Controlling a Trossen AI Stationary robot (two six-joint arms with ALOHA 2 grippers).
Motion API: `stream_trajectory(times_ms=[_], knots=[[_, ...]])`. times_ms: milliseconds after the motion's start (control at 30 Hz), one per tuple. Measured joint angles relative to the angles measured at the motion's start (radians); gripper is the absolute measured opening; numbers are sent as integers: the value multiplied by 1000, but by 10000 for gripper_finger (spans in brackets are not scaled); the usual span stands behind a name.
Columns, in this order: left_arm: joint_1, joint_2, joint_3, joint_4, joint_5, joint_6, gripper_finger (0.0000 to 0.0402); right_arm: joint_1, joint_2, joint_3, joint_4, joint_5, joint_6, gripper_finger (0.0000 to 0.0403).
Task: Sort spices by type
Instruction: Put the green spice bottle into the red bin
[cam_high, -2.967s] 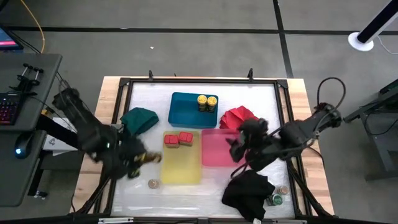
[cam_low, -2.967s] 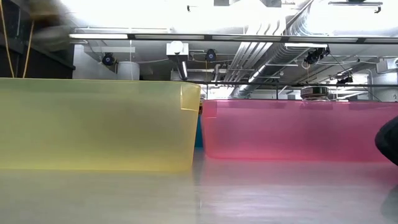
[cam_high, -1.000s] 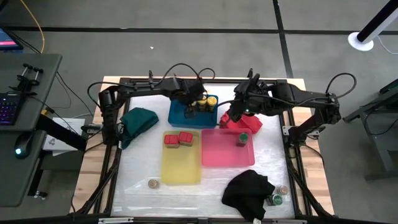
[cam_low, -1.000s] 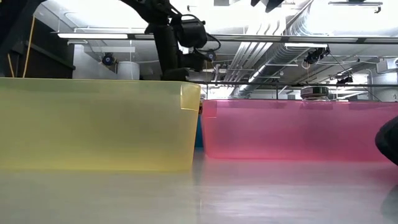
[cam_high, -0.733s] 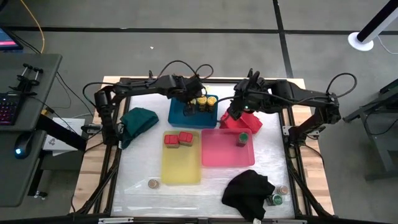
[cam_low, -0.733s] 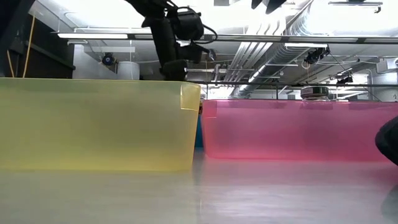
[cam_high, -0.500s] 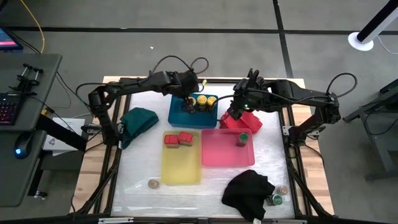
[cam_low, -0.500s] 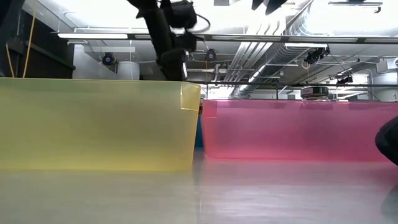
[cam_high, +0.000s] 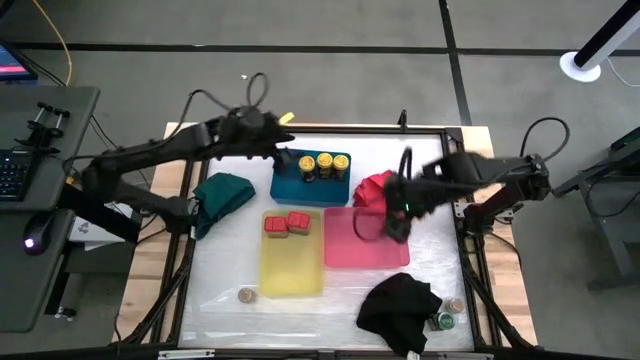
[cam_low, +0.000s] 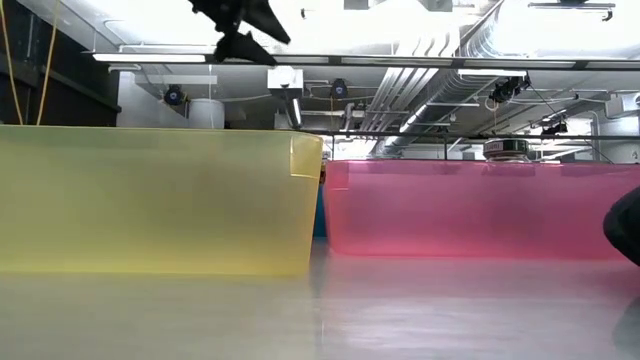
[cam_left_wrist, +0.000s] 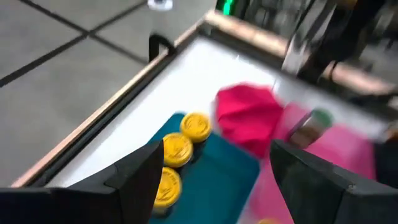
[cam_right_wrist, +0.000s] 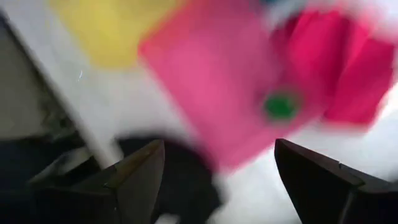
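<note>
The left gripper (cam_high: 283, 152) is above the far-left corner of the blue tray (cam_high: 290, 186). Its fingers (cam_left_wrist: 134, 174) are spread apart and hold nothing. In the blue tray three yellow-lid jars (cam_high: 323, 164) stand in a row along the far side, close together.

The right gripper (cam_high: 395, 225) is over the right part of the pink tray (cam_high: 345, 245). Its fingers (cam_right_wrist: 134, 171) are also spread wide, with nothing between them. A green-lid jar (cam_right_wrist: 280, 106) stands in the pink tray; in the high view the arm covers it.

The yellow tray (cam_high: 290, 265) holds two red-lid jars (cam_high: 286, 224), side by side at its far end. One silvery-lid jar (cam_high: 246, 295) stands alone on the table, near the left front of the yellow tray. At the right front corner two more jars (cam_high: 450, 312) stand just beside a black cloth (cam_high: 400, 310); one has a green lid.

A red cloth (cam_high: 375, 187) lies between the blue tray and the right arm, and a green cloth (cam_high: 225, 190) lies left of the blue tray.
</note>
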Motion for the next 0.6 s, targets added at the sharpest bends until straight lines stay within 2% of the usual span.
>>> stream_trajectory(times_ms=[200, 333, 467, 600], knots=[[-3, -109, -158, 162, -1, -136, 278, 230, -9, -222, 17, -237, 470, 299], [-3, -121, -175, 178, 1, -146, 278, 395, -8, -395, 194, -425, 739, 299], [-3, -121, -175, 208, 16, -116, 278, 513, -8, -501, 363, -473, 1016, 299], [-2, -120, -175, 225, 17, -110, 278, 589, -9, -591, 546, -488, 1215, 299]])
